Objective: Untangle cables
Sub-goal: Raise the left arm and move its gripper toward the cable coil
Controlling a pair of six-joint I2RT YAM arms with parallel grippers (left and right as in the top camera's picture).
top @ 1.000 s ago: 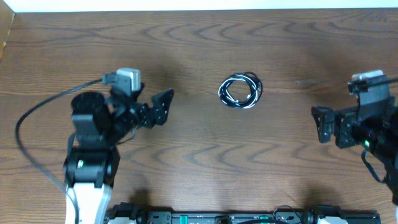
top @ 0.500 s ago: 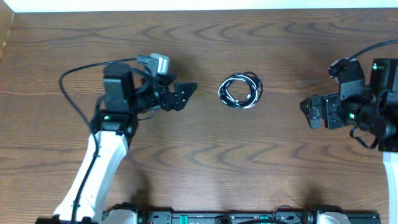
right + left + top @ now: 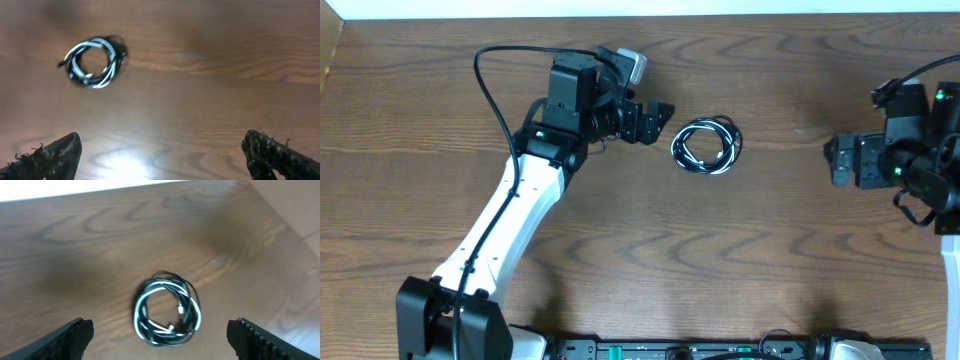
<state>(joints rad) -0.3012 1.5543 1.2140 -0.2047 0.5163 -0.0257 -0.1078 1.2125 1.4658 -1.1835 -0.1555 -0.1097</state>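
One coil of cables (image 3: 707, 146), beside left hand (image 3: 660, 118)

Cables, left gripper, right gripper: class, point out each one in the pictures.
cables (image 3: 160, 332), left wrist view, on the lower strands of the coil.
left gripper (image 3: 659, 120), overhead view, midway between its fingertips.
right gripper (image 3: 834, 163), overhead view, midway between its fingertips.

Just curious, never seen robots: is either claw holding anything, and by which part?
Nothing is held. Left gripper and right gripper are both open, clear of the cables.
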